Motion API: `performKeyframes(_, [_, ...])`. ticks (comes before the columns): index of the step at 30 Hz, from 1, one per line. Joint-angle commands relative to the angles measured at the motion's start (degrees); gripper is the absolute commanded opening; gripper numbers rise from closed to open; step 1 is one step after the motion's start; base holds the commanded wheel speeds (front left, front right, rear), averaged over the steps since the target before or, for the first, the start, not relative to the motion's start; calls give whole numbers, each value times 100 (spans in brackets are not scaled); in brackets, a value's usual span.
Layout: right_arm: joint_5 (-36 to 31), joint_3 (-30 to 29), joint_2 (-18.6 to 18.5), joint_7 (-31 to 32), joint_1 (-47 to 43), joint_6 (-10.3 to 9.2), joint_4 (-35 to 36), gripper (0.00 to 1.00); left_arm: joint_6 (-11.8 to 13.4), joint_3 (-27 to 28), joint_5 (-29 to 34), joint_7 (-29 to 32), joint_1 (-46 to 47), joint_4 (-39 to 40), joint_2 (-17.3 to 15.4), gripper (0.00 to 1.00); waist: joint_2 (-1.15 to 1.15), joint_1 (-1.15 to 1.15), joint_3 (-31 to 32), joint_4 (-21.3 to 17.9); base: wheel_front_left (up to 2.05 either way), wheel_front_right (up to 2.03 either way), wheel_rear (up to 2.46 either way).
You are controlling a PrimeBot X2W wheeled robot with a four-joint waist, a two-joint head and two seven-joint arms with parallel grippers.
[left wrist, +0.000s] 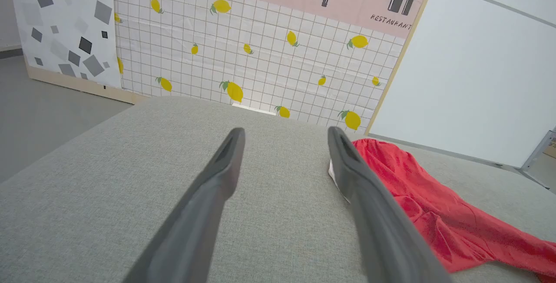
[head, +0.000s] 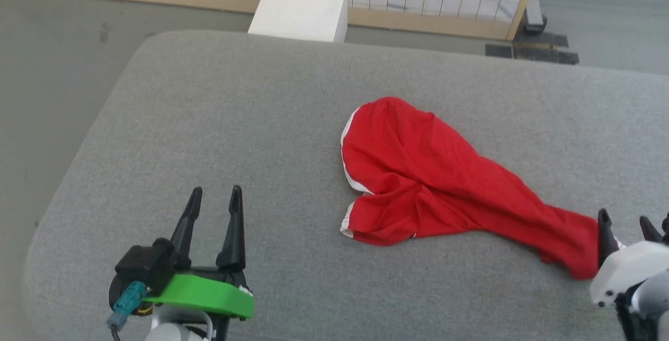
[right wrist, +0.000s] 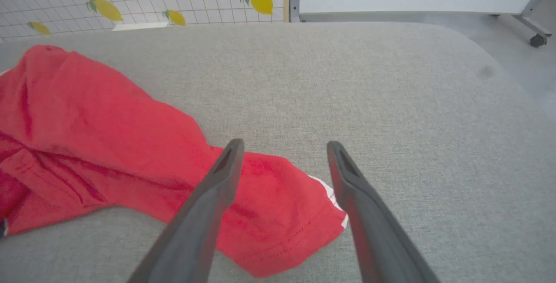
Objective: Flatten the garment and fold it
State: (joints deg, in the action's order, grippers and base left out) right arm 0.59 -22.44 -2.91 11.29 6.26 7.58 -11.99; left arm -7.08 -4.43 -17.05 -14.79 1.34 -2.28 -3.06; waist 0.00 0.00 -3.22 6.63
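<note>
Lying crumpled on grey cushion (head: pixel 235 121): garment (head: pixel 418 184); left pincer (head: pixel 216 190), right pincer (head: pixel 624 218) apart; backdrop (left wrist: pixel 286 5) reads "RESTAURANT".

Grey fabric-covered tabletop (head: pixel 235 121) with rounded corners, on plain grey floor (head: pixel 52 43); behind it a white box (head: pixel 300 9) before a wood-framed screen (left wrist: pixel 260 57), white grid with yellow lemons under a pink "RESTAURANT" band, flanked by a grey-squares panel (left wrist: pixel 61 27) and a blank white panel (left wrist: pixel 478 70); even light.

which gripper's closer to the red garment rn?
Right. The right gripper, open, is at the red garment's narrow end, poised over its white-trimmed corner. The left gripper, also open, sits well apart to the garment's left, over bare grey cushion.
</note>
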Motion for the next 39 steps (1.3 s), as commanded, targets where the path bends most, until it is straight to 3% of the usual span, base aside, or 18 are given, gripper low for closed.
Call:
performKeyframes(1, [47,245,3,-402,-196,-9,142,100,-38,-13,26,-20,-108,-25,18,100,0,0,180,-43,0,0,0])
performKeyframes(7, [535,1682,3,-1465,-852,-9,601,100,-39,-14,32,-20,-256,-38,18,100,0,0,391,-172,0,0,0])
performKeyframes(14, [560,2798,3,-1374,-693,-9,700,100,-40,-144,33,-20,-191,-1,18,100,0,0,287,-131,0,0,0])
performKeyframes(21, [290,3241,3,-674,239,-9,177,100,-40,-216,-9,-20,80,105,18,100,0,0,-291,88,0,0,0])
performKeyframes(33, [-445,3681,3,1604,1511,-9,-877,100,-17,-188,-168,-21,567,249,18,100,0,0,-1195,488,0,0,0])
performKeyframes(34, [-470,3721,3,1813,1532,-9,-921,94,-13,-187,-175,-21,583,249,18,100,0,0,-1212,500,0,0,0])
performKeyframes(35, [-479,3749,3,1916,1542,-9,-916,34,-9,-186,-179,-21,589,248,18,100,0,0,-1219,507,0,0,0])
performKeyframes(36, [-499,3743,3,1931,1550,-9,-851,0,-3,-186,-183,-21,592,249,18,100,0,0,-1226,513,0,0,0])
performKeyframes(39, [-471,3642,3,1768,1473,-9,-622,0,18,-178,-191,-21,579,240,18,100,0,0,-1195,501,0,0,0])
